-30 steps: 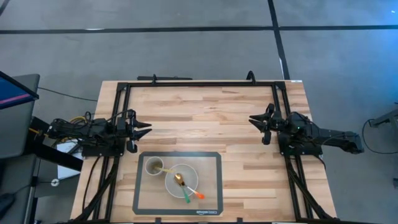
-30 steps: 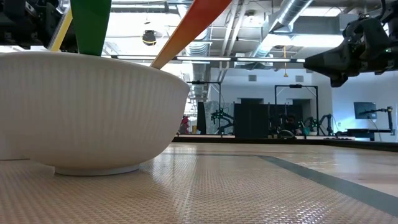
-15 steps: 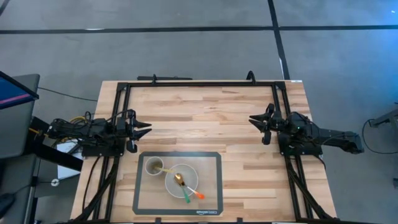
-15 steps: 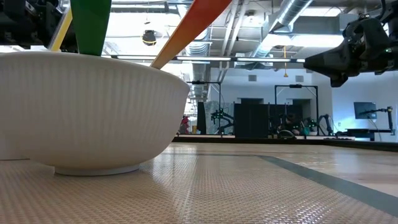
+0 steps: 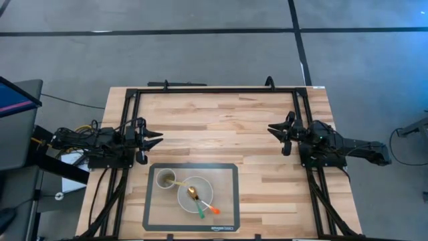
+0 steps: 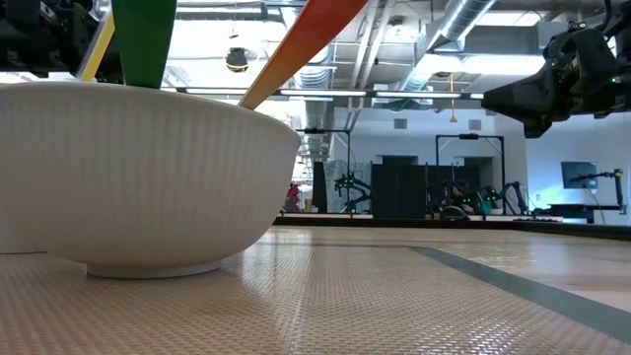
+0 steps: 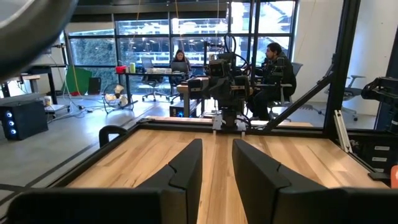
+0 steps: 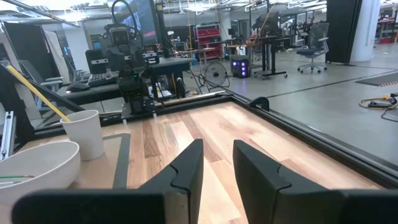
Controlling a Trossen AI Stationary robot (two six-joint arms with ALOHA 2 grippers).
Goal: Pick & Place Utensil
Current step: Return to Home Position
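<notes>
A white ribbed bowl (image 5: 194, 194) stands on a grey mat (image 5: 227, 177) near the table's near edge. A green-handled utensil (image 5: 201, 213) and an orange-handled utensil (image 5: 214, 210) lie in it, their handles sticking out over the rim. In the low view the bowl (image 6: 148, 177) fills the left side, with the green handle (image 6: 143, 39) and the orange handle (image 6: 306, 39) above it. A paper cup (image 5: 166, 179) stands left of the bowl; in the right wrist view the cup (image 8: 84, 134) holds a yellow stick. My left gripper (image 5: 158, 139) and my right gripper (image 5: 272, 129) hover open at the table's sides.
A black metal frame (image 5: 214, 90) runs around the table's far, left and right sides. Bare wood (image 5: 221, 134) lies between the two arms. People sit at desks (image 7: 180, 62) in the room beyond the table.
</notes>
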